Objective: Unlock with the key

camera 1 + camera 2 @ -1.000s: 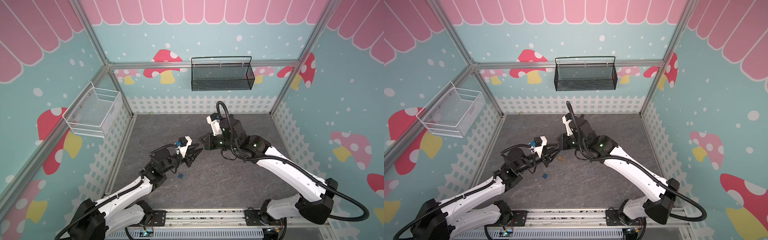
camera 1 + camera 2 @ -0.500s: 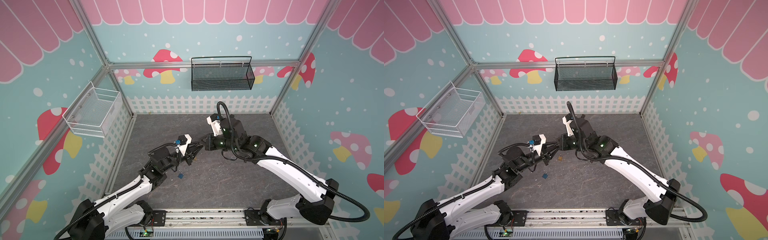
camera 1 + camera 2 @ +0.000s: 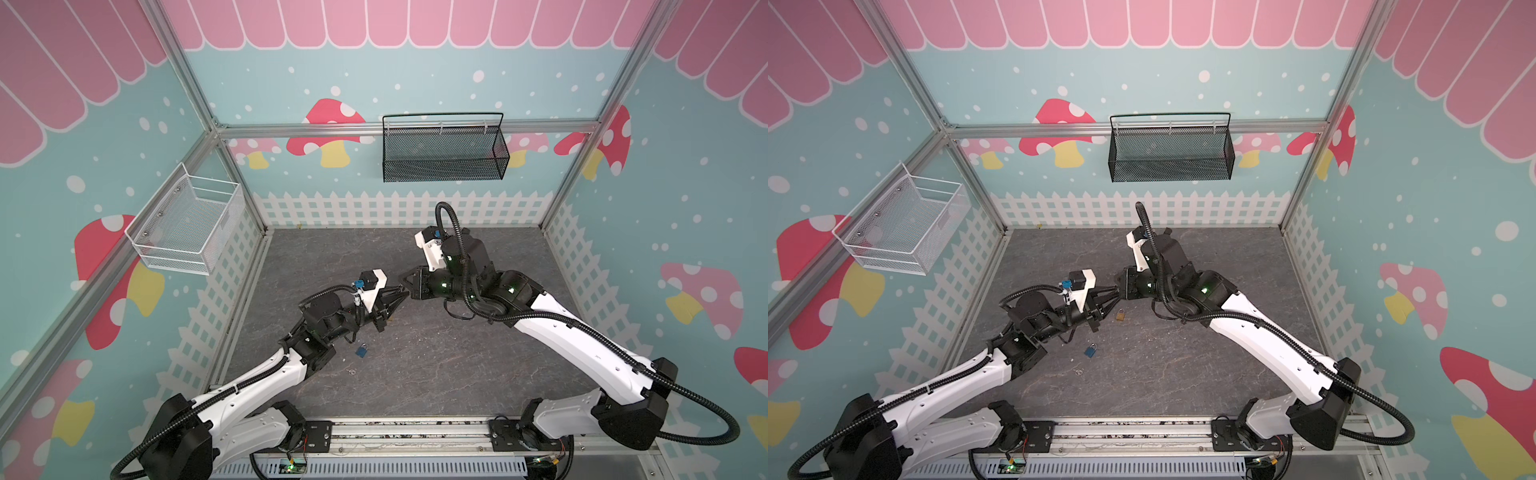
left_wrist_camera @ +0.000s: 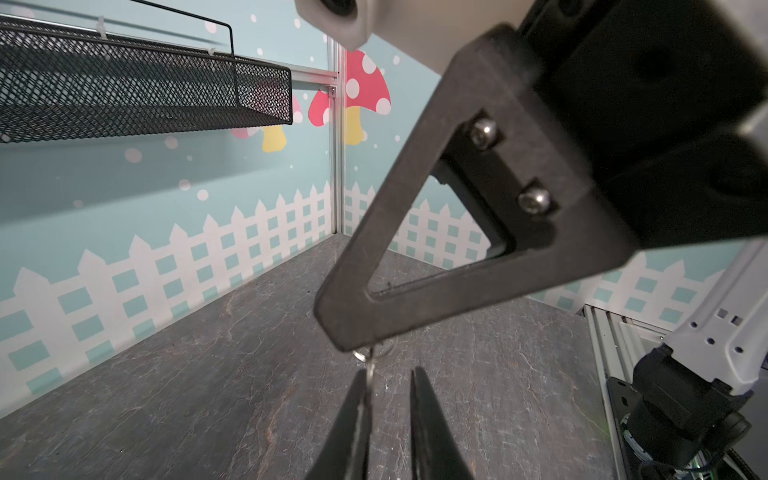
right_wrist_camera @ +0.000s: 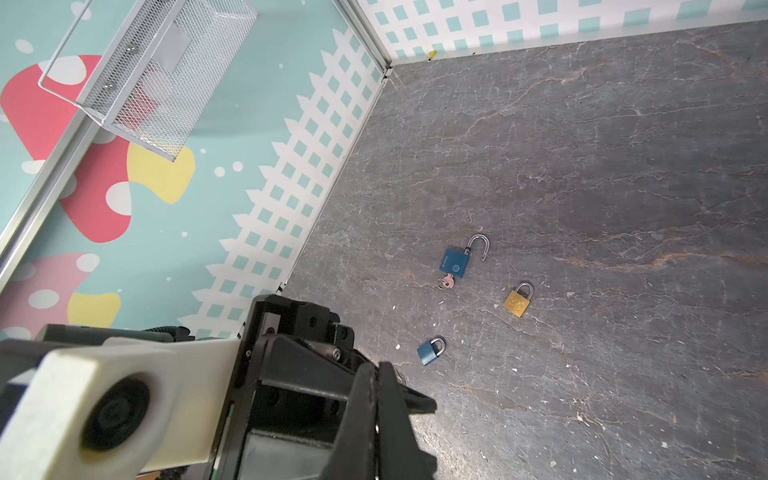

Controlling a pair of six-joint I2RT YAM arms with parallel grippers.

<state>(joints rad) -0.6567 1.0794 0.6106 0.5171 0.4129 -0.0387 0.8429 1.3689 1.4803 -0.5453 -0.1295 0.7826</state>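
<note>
Above the table's middle, the two grippers meet tip to tip. My right gripper (image 3: pixel 404 286) (image 5: pixel 376 366) is shut on a small silver key (image 4: pixel 369 376) by its ring end, and the blade points toward the left arm. My left gripper (image 3: pixel 398 293) (image 4: pixel 390 372) has its jaws narrowly apart around the blade, which lies against one finger (image 4: pixel 357 415); a gap shows to the other finger. On the table lie a small blue padlock (image 3: pixel 361 351) (image 5: pixel 428 352), a gold padlock (image 3: pixel 1120 315) (image 5: pixel 517 303), and a bigger blue padlock (image 5: pixel 455 264) with its shackle open and a key in it.
A black mesh basket (image 3: pixel 442 151) hangs on the back wall and a white wire basket (image 3: pixel 187 226) on the left wall. A small ring (image 3: pixel 352 372) lies near the small blue padlock. The left arm hides the bigger blue padlock in both top views.
My left gripper has risen toward the right gripper's tip, and its jaws have narrowed around the key. The right arm has hardly moved.
</note>
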